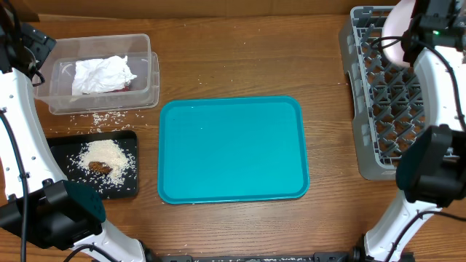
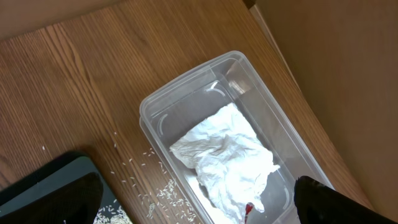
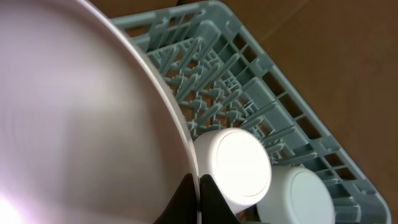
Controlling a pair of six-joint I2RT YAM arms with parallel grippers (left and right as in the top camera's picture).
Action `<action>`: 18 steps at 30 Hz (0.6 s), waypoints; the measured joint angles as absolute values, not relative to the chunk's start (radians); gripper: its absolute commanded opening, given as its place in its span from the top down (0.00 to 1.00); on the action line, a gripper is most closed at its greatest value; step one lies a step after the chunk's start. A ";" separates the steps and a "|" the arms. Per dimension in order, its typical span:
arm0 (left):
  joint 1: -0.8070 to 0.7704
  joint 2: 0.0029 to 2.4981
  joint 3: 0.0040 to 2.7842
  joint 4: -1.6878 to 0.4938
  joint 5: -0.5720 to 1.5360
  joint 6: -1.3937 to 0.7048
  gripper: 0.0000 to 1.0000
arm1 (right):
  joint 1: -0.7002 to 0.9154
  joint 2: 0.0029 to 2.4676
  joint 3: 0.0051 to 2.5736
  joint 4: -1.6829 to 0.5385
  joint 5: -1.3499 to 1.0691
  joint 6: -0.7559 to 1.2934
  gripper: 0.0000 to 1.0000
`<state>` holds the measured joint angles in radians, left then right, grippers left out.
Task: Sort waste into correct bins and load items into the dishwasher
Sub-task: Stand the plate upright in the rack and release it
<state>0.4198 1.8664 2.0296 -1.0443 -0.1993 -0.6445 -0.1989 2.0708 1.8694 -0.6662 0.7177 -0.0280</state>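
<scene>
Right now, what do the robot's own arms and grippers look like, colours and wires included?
The left arm and right arm match: smooth white tube-like sections joined by bulky rounded black housings, with thin black cables looping alongside. The left gripper is black and blocky. The right gripper ends in two slim dark fingers, and a small green light glows on that wrist.
</scene>
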 measured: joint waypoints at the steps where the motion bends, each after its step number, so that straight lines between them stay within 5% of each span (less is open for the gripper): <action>1: 0.420 1.866 2.030 -1.044 -0.200 -0.645 0.00 | -0.196 2.081 1.869 -0.668 0.719 -0.031 0.96; 10: 0.420 1.866 2.030 -1.044 -0.199 -0.645 0.00 | -0.150 2.099 1.869 -0.667 0.756 -0.042 0.94; 14: 0.420 1.866 2.030 -1.044 -0.200 -0.645 0.00 | -0.105 2.099 1.869 -0.667 0.814 -0.035 0.66; 17: 0.420 1.866 2.030 -1.044 -0.199 -0.645 0.00 | -0.053 2.088 1.869 -0.682 0.856 -0.019 0.00; 18: 0.420 1.866 2.030 -1.044 -0.199 -0.645 0.00 | -0.035 2.076 1.868 -0.700 0.864 -0.010 0.00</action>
